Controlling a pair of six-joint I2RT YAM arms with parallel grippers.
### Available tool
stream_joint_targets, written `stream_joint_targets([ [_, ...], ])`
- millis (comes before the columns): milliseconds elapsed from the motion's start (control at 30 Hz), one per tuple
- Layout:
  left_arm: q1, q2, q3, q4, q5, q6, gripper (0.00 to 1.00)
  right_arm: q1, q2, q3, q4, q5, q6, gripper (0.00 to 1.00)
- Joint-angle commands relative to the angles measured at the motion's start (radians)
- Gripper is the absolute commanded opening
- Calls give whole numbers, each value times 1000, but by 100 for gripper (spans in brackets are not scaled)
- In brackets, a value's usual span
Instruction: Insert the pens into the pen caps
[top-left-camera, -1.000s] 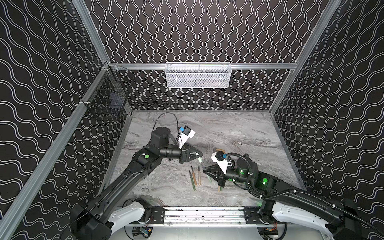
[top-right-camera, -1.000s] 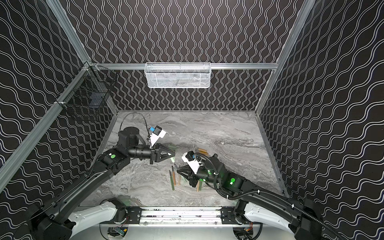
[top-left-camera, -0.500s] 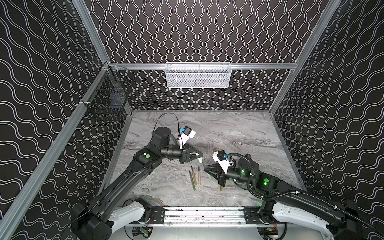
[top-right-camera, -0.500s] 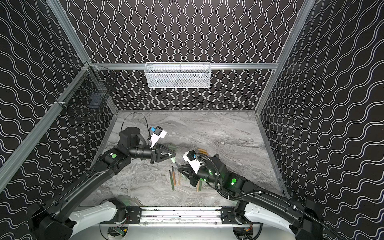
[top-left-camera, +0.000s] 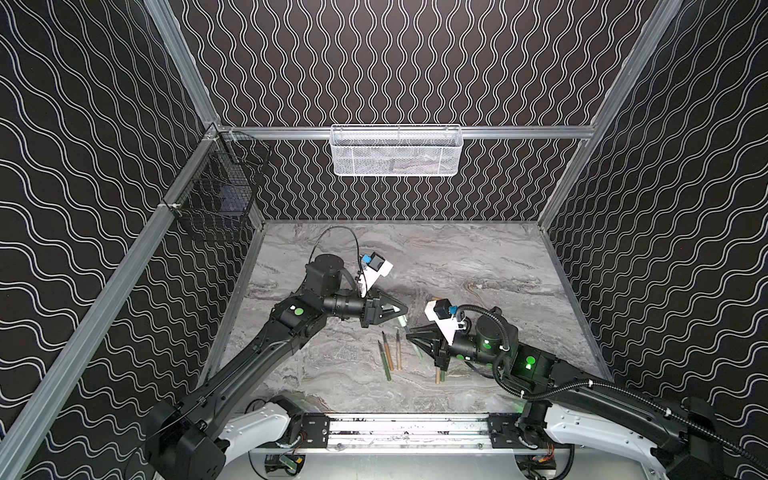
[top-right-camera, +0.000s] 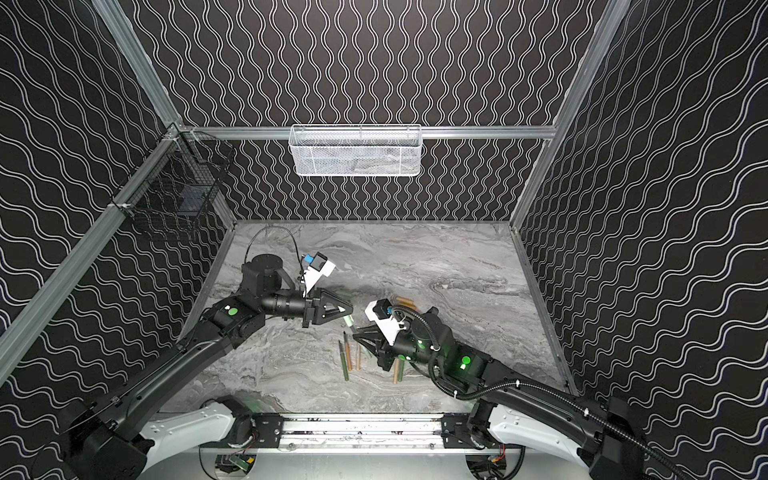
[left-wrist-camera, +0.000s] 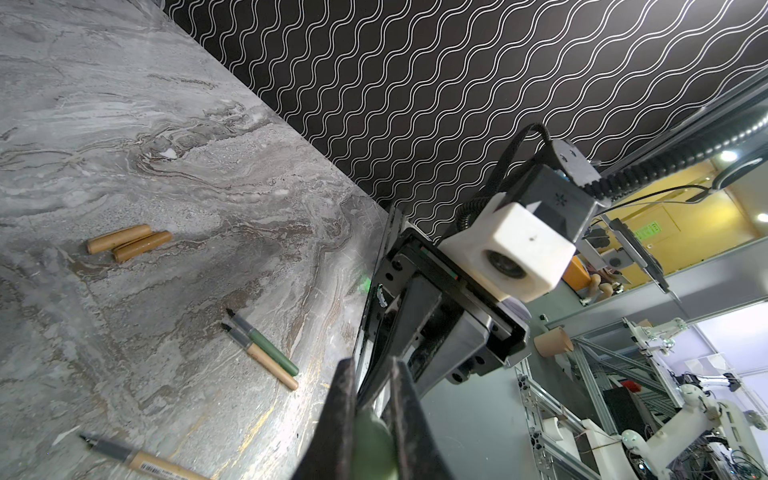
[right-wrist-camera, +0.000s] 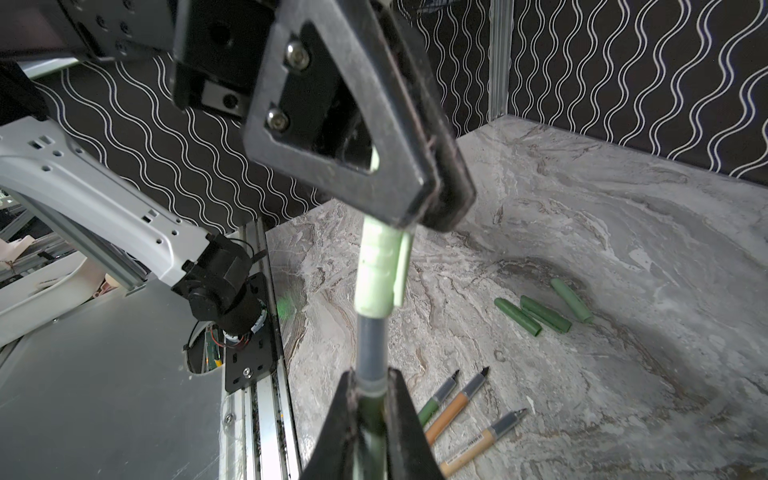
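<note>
Mating one pair mid-air: left tool (right-wrist-camera: 434, 210) clamped on pale-green stubby plastic cap (right-wrist-camera: 376, 274), right tool (right-wrist-camera: 370, 386) clamped on green-barrelled pen (right-wrist-camera: 372, 345), grey tip partly inside. Five bare pens (top-left-camera: 385, 365), three dark-green caps (right-wrist-camera: 540, 313), two tan caps (left-wrist-camera: 129, 243) lie unpaired on grey marbled surface (top-left-camera: 478, 257).

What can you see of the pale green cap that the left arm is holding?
The pale green cap is a short, matte, plastic-looking tube with stepped rings and a flat clip down one side. The left tool is shut on its closed end, holding it in the air above the table. Its open end faces the right tool, and the grey front of the pen held there enters it; the tip is hidden inside.
</note>
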Motion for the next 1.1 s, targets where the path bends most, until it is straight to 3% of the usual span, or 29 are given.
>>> stream_joint_targets([
  [0, 0, 6, -1, 39, 9, -2, 0, 1, 2, 4, 84, 14, -11, 9],
  [700, 0, 15, 13, 58, 27, -18, 2, -1, 79, 54, 258, 122, -44, 8],
  [833, 0, 18, 30, 90, 44, -42, 24, 0, 97, 59, 257, 120, -35, 8],
  [900, 0, 15, 48, 85, 44, -39, 45, 0, 97, 58, 258, 123, -28, 8],
  [967, 0, 3, 64, 86, 36, -39, 75, -1, 90, 54, 258, 133, -18, 9],
  [1033, 1, -18, 78, 78, 16, -32, 94, 0, 83, 48, 257, 142, -9, 8],
  [1067, 1, -30, 87, 68, -1, -21, 99, -1, 75, 44, 257, 146, -5, 8],
])
